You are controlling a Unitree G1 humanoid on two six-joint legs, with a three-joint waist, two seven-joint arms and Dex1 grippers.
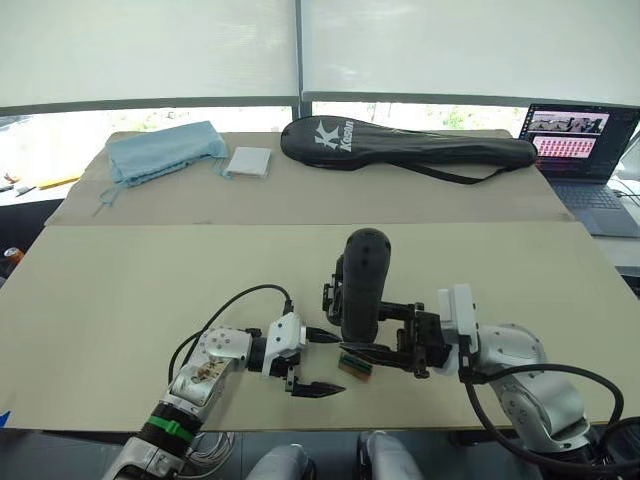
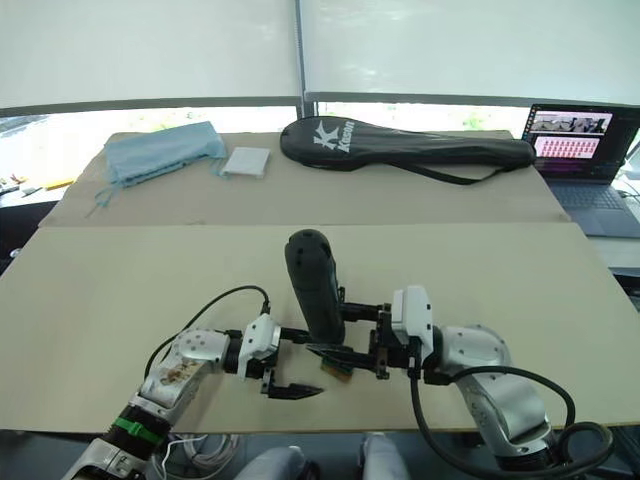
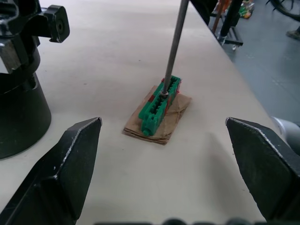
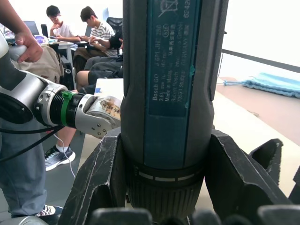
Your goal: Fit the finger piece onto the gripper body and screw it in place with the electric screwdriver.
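Screwdriver, the thick matte-black electric screwdriver (image 1: 362, 285), stands nearly upright near the worktop's near edge, clamped in the right gripper (image 2: 365, 352). Its thin metal bit (image 3: 173, 46) comes down onto a small green ribbed block (image 3: 160, 105) lying on a brown scrap (image 3: 174, 123), seemingly to turn a screw. To do this well, keep the bit plumb and press lightly. The left gripper (image 1: 318, 362) hovers just beside, fingers spread and empty. A black cylindrical base (image 3: 18, 105), likely the gripper body, stands near.

Beige table (image 1: 120, 290) under bright blinded windows (image 1: 150, 50); laptop (image 1: 580, 150) far right; people seated (image 4: 79, 33) beyond.
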